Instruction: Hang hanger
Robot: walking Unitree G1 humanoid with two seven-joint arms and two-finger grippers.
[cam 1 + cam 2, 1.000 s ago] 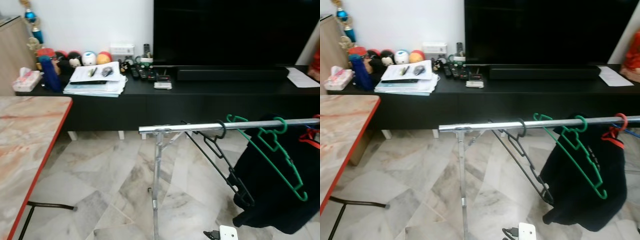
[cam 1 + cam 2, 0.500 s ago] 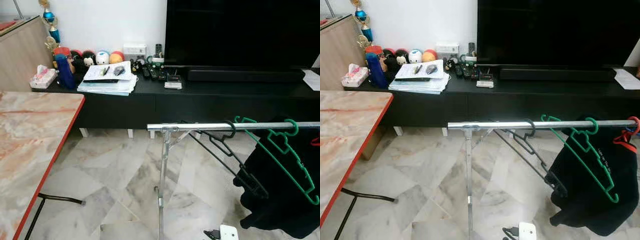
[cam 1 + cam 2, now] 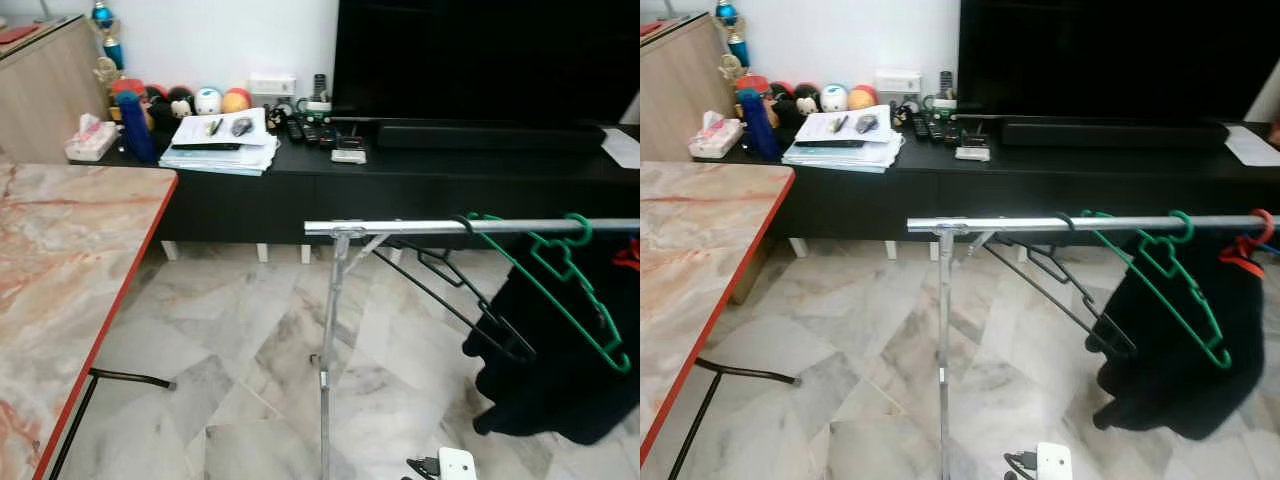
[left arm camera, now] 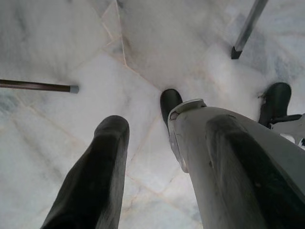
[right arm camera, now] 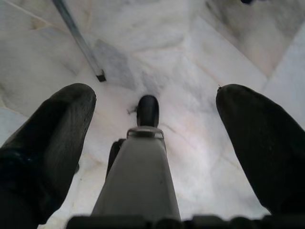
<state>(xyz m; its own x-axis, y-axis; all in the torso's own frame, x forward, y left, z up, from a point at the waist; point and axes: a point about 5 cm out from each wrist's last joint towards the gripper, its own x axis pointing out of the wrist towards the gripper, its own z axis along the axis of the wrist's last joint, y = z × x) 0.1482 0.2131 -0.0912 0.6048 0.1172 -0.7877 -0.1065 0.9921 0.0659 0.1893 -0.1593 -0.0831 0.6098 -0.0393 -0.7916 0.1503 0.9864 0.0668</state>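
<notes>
A silver clothes rail [image 3: 400, 227] on a thin upright post [image 3: 327, 360] stands in front of me. A black hanger [image 3: 470, 300] and a green hanger [image 3: 575, 295] hang on the rail, both tilted. A black garment [image 3: 560, 380] hangs behind them, and a red hanger [image 3: 1248, 245] sits at the far right. My left gripper [image 4: 167, 181] hangs low over the marble floor, open and empty. My right gripper [image 5: 155, 143] is also open and empty above the floor, with my own leg and foot below it.
A marble-topped table [image 3: 60, 270] with a red edge fills the left. A black TV console [image 3: 420, 185] with papers [image 3: 220, 145], remotes and toys runs along the far wall under a big TV [image 3: 480, 60]. A white part of my own body with a black plug shows at the bottom of the view.
The camera has shifted, so the table looms larger on the left and the rail sits a little higher. The hangers stay on the rail.
</notes>
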